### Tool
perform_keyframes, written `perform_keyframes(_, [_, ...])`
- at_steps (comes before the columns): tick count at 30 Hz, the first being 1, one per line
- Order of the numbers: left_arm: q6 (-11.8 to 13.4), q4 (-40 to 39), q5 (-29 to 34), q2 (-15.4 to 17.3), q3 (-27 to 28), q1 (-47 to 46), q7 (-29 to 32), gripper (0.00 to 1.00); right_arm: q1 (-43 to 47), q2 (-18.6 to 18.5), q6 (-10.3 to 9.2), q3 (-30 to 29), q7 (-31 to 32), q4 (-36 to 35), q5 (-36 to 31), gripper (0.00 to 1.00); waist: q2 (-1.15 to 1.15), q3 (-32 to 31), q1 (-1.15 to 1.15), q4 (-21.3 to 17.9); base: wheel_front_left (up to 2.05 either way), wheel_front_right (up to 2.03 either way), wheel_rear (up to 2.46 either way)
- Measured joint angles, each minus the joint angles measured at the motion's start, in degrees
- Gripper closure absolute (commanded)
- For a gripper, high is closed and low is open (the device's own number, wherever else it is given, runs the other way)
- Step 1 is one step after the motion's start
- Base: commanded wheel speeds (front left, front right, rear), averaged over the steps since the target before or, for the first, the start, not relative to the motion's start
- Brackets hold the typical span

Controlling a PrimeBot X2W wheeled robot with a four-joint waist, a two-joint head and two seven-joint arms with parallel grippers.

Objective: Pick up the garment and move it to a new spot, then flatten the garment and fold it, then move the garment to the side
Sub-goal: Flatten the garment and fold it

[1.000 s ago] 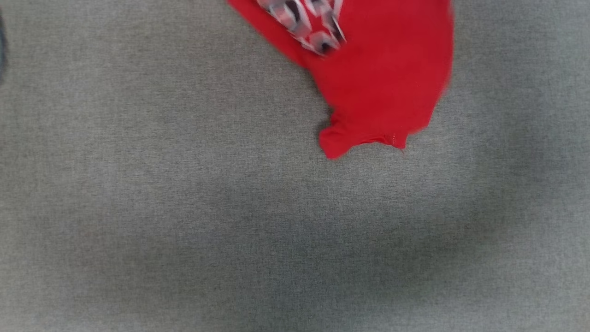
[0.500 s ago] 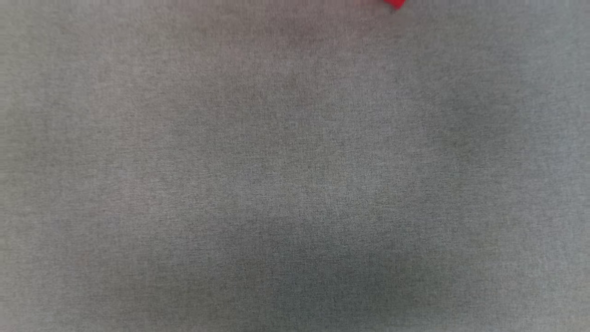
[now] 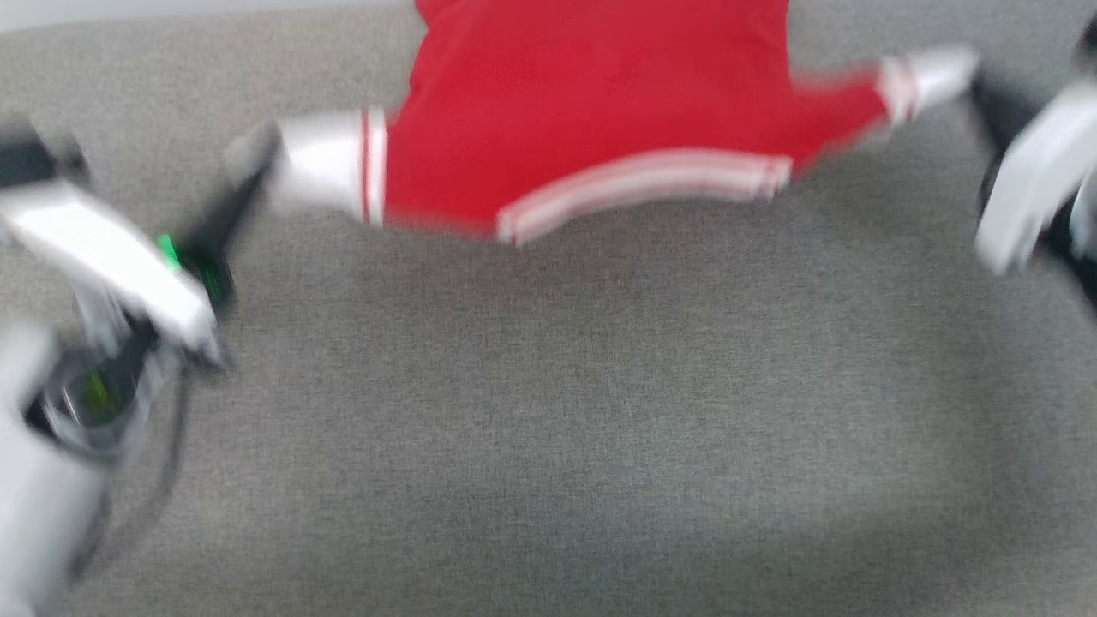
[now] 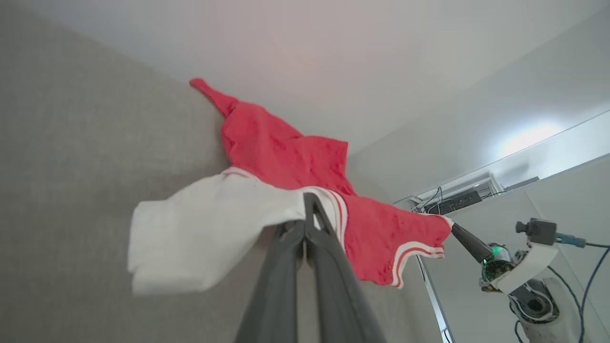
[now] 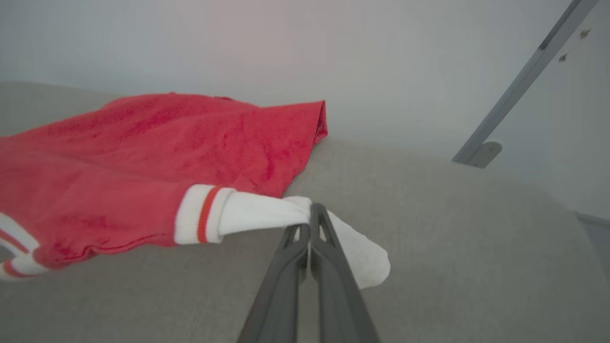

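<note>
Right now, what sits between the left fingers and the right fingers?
The garment, stretched between them: left fingers and right fingers each pinch one of its white sleeves. Head view shows the whole span.

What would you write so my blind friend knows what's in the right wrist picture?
The dark two-fingered right gripper is shut on the white sleeve of a soft red T-shirt with striped trim, stretched leftward over a grey fabric surface. A pale wall is behind.

The soft red T-shirt [image 3: 583,111] stretches between the left gripper [image 3: 254,163] and the right gripper [image 3: 977,81]. A grey fabric surface [image 3: 548,428] lies beneath it.
</note>
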Motion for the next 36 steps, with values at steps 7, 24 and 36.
perform_keyframes(7, [0.0, -8.0, -2.33, 0.07, 0.78, 17.94, -2.52, 1.0, 24.25, -2.55, -0.01, -5.79, 8.29, -14.86, 4.8, 1.0, 0.0, -2.29, 0.0, 0.32, 0.0, 0.0, 0.0])
perform_keyframes(24, [0.0, -21.19, 3.96, 4.93, 0.83, 45.15, -10.27, 1.0, 62.46, 6.82, -0.01, -23.14, 19.37, -40.69, 6.78, 1.0, 0.0, -3.4, 0.0, 3.01, 0.0, 0.0, 0.0])
perform_keyframes(36, [0.0, -16.86, 5.97, 1.36, -2.96, 40.57, -7.19, 1.0, 59.49, 9.56, -0.01, -21.82, 21.8, -36.05, 3.27, 1.0, 0.0, -2.51, 0.0, 3.83, 0.0, 0.0, 0.0])
